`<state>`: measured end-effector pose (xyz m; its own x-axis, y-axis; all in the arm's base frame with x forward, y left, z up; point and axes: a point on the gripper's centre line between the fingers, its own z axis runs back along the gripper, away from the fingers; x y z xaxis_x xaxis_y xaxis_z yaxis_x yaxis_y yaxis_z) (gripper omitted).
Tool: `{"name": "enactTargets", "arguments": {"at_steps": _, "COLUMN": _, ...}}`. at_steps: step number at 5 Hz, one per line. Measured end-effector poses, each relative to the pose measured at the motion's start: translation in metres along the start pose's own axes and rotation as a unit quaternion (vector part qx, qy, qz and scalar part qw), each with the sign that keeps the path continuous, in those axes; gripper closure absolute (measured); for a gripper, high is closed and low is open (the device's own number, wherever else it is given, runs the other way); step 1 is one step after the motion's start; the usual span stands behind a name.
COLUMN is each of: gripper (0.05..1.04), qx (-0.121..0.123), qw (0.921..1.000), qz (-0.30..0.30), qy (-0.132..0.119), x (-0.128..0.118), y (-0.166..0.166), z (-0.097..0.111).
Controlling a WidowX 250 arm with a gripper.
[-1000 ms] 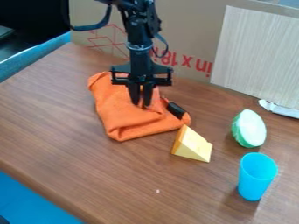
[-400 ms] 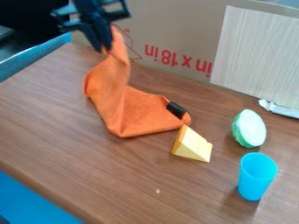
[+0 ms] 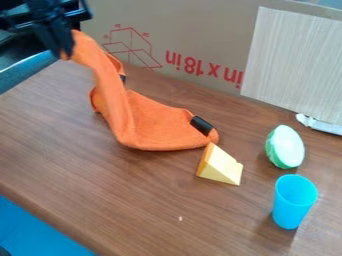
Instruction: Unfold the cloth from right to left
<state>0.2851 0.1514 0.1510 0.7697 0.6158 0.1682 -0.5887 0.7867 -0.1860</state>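
Blue plastic, by the look of it, is making up the cup [image 3: 292, 202] that is standing nearest on the brown worktop [image 3: 140, 200]. A yellow wedge [image 3: 220, 167] is sitting a little farther back, its tip pointing at the cloth's right corner, and a green-and-white rounded piece [image 3: 287, 147] is lying to its right. Beyond the wedge, the orange cloth [image 3: 160, 125] is resting its right part on the wood, while its left part is rising in a twisted band to the claw [image 3: 64, 54] at the upper left. The claw is clamping the cloth's raised end, holding it above the worktop. Farther back, printed cardboard [image 3: 194, 37] is standing upright.

The unfolding itself seems to be in hand, with the lifted layer leaning leftward. The next move is probably calling for lowering that end to the left, laying it flat, then letting go.
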Motion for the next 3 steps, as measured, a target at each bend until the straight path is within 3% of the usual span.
{"name": "enactTargets", "arguments": {"at_steps": 1, "gripper": 0.996, "qx": 0.050, "qw": 0.9985, "qz": -0.005, "qy": -0.020, "x": -0.007, "y": 0.034, "z": 0.000}}
{"name": "enactTargets", "arguments": {"at_steps": 2, "gripper": 0.996, "qx": 0.083, "qw": 0.9961, "qz": -0.014, "qy": -0.025, "x": -0.017, "y": 0.057, "z": -0.002}}
{"name": "enactTargets", "arguments": {"at_steps": 3, "gripper": 0.996, "qx": 0.134, "qw": 0.9901, "qz": -0.016, "qy": -0.039, "x": -0.035, "y": 0.083, "z": -0.005}}
